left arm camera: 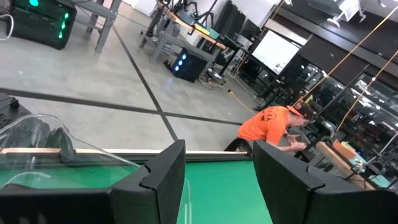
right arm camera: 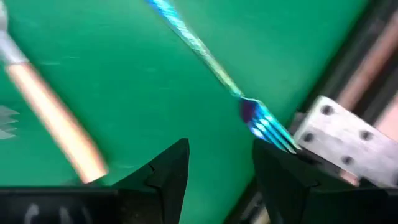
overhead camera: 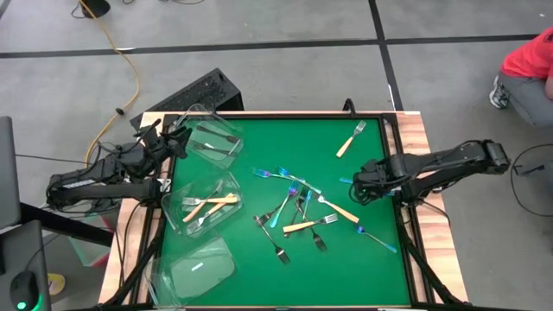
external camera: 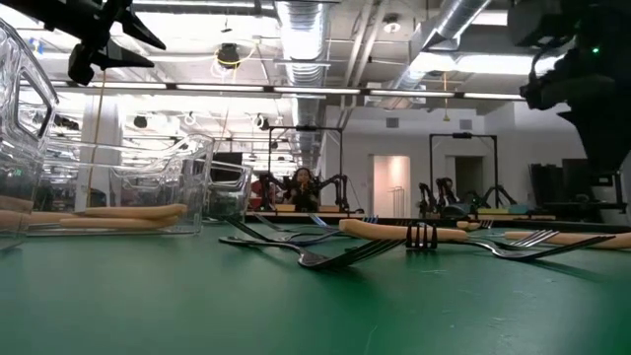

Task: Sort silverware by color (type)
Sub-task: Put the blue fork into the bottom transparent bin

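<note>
Forks lie scattered on the green mat (overhead camera: 259,130): a heap of dark, blue and cream-handled ones (overhead camera: 294,207) at the middle, one cream-handled fork (overhead camera: 350,138) at the far right, one iridescent blue fork (overhead camera: 378,238) at the near right. My right gripper (overhead camera: 357,185) points down over the mat's right part, open. In its wrist view my right gripper (right arm camera: 217,180) has nothing between its fingers. An iridescent blue fork (right arm camera: 205,50) and a cream handle (right arm camera: 56,118) lie on the mat beyond it. My left gripper (left arm camera: 217,186) hovers open over the far-left tub (overhead camera: 212,138).
Three clear tubs stand along the mat's left side. The far one holds dark forks, the middle tub (overhead camera: 203,203) cream-handled ones. The near tub (overhead camera: 199,268) holds no silverware; whether it holds anything small I cannot make out. Wooden table edges frame the mat. A person in orange (left arm camera: 267,124) crouches beyond the table's right side.
</note>
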